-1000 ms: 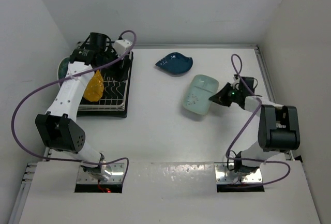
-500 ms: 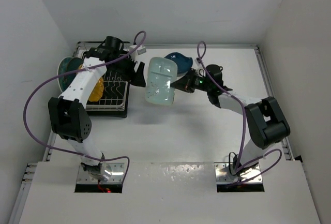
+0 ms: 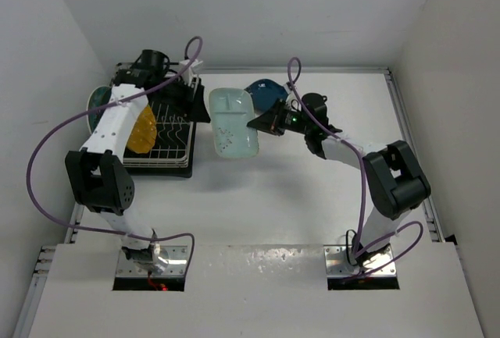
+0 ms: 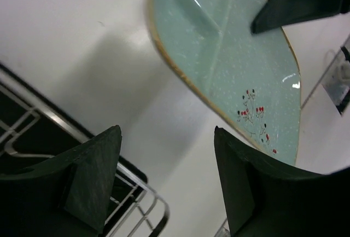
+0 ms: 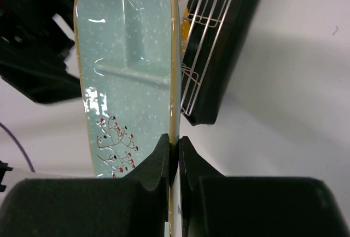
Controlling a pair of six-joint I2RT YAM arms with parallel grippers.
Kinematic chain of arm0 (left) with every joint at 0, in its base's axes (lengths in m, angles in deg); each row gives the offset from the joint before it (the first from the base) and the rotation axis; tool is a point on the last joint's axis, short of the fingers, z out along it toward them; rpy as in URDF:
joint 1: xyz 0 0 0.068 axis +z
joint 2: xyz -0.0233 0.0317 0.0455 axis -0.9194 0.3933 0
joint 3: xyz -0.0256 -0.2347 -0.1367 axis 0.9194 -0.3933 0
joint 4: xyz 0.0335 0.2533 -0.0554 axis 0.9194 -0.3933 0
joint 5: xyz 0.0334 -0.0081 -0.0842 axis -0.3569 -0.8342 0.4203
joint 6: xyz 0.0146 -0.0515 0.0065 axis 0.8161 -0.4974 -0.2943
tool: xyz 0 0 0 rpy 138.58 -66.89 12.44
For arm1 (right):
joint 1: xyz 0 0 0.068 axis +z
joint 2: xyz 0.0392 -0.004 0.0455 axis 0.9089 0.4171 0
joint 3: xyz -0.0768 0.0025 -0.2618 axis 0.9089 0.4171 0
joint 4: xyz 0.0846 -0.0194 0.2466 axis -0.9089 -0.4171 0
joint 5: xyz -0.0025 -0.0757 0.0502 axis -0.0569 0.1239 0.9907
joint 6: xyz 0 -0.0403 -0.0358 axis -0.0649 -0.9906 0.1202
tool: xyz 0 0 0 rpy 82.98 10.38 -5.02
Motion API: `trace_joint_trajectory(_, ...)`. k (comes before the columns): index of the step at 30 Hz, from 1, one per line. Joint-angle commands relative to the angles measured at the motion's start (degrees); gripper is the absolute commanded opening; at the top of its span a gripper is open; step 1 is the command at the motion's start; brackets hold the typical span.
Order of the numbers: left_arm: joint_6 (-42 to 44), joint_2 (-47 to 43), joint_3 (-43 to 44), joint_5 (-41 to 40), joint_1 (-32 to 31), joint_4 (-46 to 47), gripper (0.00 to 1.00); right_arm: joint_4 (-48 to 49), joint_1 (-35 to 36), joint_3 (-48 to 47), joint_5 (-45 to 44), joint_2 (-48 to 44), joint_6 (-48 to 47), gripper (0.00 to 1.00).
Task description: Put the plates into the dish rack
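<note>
Within the last second the pale mint oblong ceramic plate [image 3: 233,122] has left the counter [image 3: 273,197] well right of the white wire dish rack [image 3: 168,149]. It now hangs in the air just right of the rack, its rim clenched in the fingers of the right gripper [image 5: 174,149]. The left gripper [image 4: 167,177], fingers spread and empty, is still at the rack, close beside the plate, so a handover looks likely.

Four plates show:
- the mint one
- one yellow scalloped plate [image 3: 141,131] standing in the rack
- one dark teal round plate [image 3: 95,102] at the rack's left edge
- one dark blue leaf-shaped plate [image 3: 262,90] further right of the rack

There is one rack.
</note>
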Motion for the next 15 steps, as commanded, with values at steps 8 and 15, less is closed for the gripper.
trace_joint_trajectory(8, 1.19, -3.98, 5.59, 3.53, 4.14, 0.71, 0.76, 3.38, -0.53, -3.76, -0.48, -3.07, -3.78, 0.0)
trace_joint_trajectory(15, -5.3, -5.12, -5.48, 3.63, -1.58, 5.87, 0.81, 4.87, 0.53, -5.26, -1.45, -1.23, -2.2, 0.0)
